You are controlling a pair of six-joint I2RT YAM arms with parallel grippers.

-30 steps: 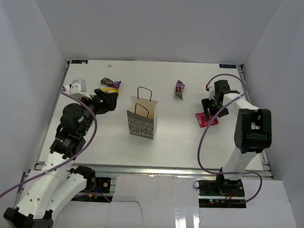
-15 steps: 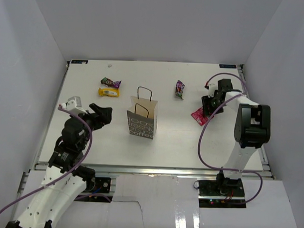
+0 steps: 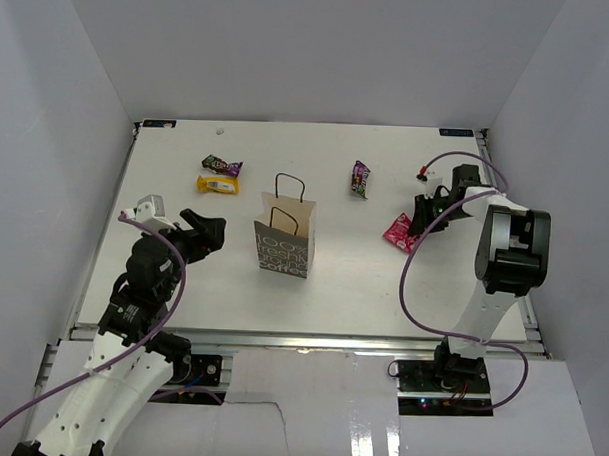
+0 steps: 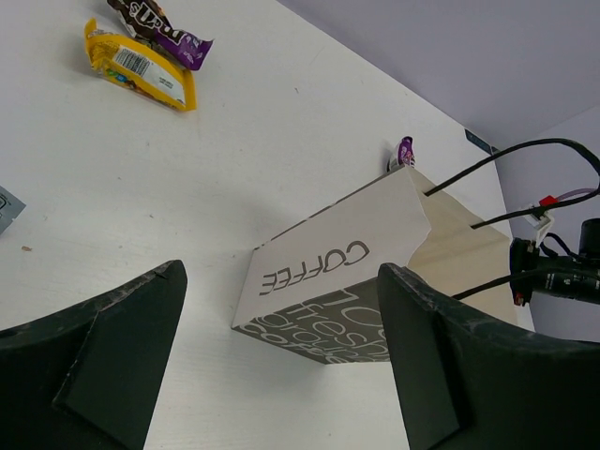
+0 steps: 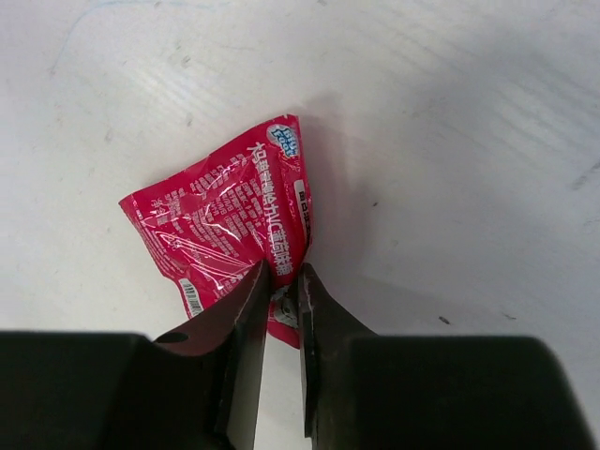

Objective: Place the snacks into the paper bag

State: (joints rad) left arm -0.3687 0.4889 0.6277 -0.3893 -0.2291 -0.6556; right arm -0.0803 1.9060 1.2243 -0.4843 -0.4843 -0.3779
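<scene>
Pickup: your right gripper (image 5: 281, 281) pinches shut on an edge of the red snack (image 5: 220, 220), right of centre in the top view, left gripper (image 3: 206, 230) gapes empty; next you likely need a lift and carry left over the paper bag (image 3: 284, 242) at centre.

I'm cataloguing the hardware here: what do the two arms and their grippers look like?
The left arm and right arm share a build: white links and bulky black joint housings. A purple cable loops loosely along each, with a small red connector near the right wrist. The left gripper and right gripper are black, each with two flat wedge-shaped fingers.
</scene>
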